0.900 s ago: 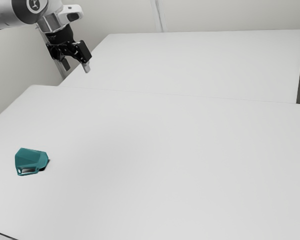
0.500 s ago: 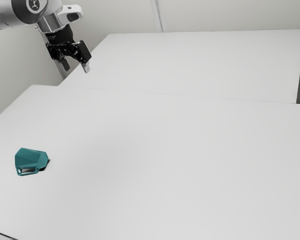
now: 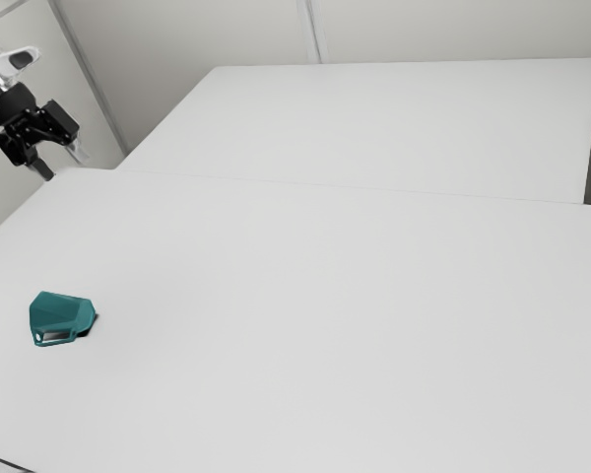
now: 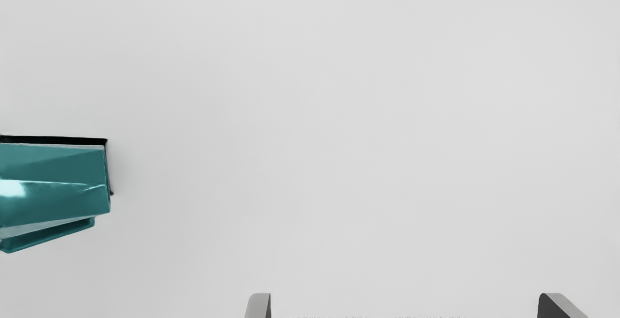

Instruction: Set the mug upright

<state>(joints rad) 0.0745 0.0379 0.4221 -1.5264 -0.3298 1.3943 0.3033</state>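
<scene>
mug [image 3: 61,317] whole in exterior, partial in wrist

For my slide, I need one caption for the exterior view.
Teal mug lying on its side on a white table, the robot's open fingers away from it.

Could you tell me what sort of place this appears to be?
Probably a bare robot test room: plain pale walls stand behind a white tabletop, a teal mug lies on its side, and a black two-finger gripper hangs near the exterior view's left.
</scene>
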